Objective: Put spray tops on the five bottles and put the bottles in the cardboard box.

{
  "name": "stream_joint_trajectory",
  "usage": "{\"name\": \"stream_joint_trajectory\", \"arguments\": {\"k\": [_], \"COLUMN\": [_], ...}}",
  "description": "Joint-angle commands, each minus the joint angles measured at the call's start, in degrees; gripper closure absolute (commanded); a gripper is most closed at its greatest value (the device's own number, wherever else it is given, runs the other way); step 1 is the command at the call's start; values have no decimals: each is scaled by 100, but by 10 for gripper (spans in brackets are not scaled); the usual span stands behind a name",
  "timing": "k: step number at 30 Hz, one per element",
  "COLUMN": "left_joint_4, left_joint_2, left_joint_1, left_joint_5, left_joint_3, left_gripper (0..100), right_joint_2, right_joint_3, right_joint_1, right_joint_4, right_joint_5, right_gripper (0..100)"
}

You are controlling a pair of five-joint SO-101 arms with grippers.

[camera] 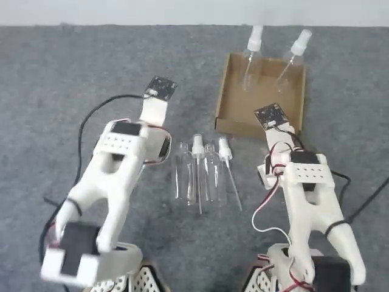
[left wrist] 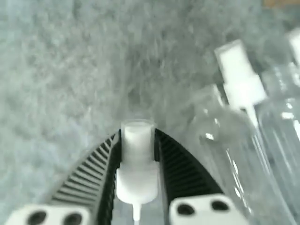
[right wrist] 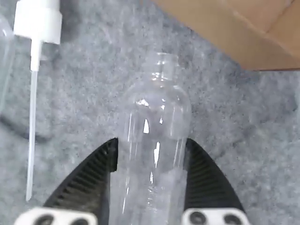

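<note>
**Two capped bottles (camera: 250, 61) upright in the cardboard box (camera: 267, 91)**

One white spray top (left wrist: 136, 164) is pinched between the fingers of the left gripper (left wrist: 136, 138). An uncapped clear bottle (right wrist: 157, 108) is clamped by the right gripper (right wrist: 151, 143), neck pointed towards the box's near wall. Between the arms, what seem to be two bare bottles (camera: 185, 173) and two loose spray tops (camera: 225, 149) are laid side by side on the grey mat (camera: 61, 73).

The grey table cover (camera: 61, 73) is rough, fuzzy cloth. The clear round bottle (right wrist: 152, 154) is smooth, glossy plastic. The white spray top (left wrist: 137, 164) is matt plastic. The shallow brown cardboard box (camera: 234, 97) looks matt, papery. The black fingers (left wrist: 180, 164) of the left gripper (left wrist: 137, 138) are ribbed matt plastic.
</note>
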Motion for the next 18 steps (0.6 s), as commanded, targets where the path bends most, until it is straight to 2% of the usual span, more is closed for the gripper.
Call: {"name": "stream_joint_trajectory", "arguments": {"k": [1,6,11,14,18], "left_joint_4": [396,281,-484,-545,-554], "left_joint_2": [-1046,-1196,-1204,-1240,-1213], "left_joint_1": [-299,-396,-413,-431,-422], "left_joint_5": [167,826,879,879,879], "left_joint_3": [110,400,1051,1174,1200], "left_gripper": [989,989,989,988,988], "right_joint_2": [-154,-154,-207,-207,-215], "right_joint_3": [44,123,264,264,264], "right_joint_1": [127,119,127,136,92], "right_joint_4": [-4,-13,-13,-13,66], "right_joint_5": [132,132,114,114,105], "right_gripper": [934,930,835,795,793]}}
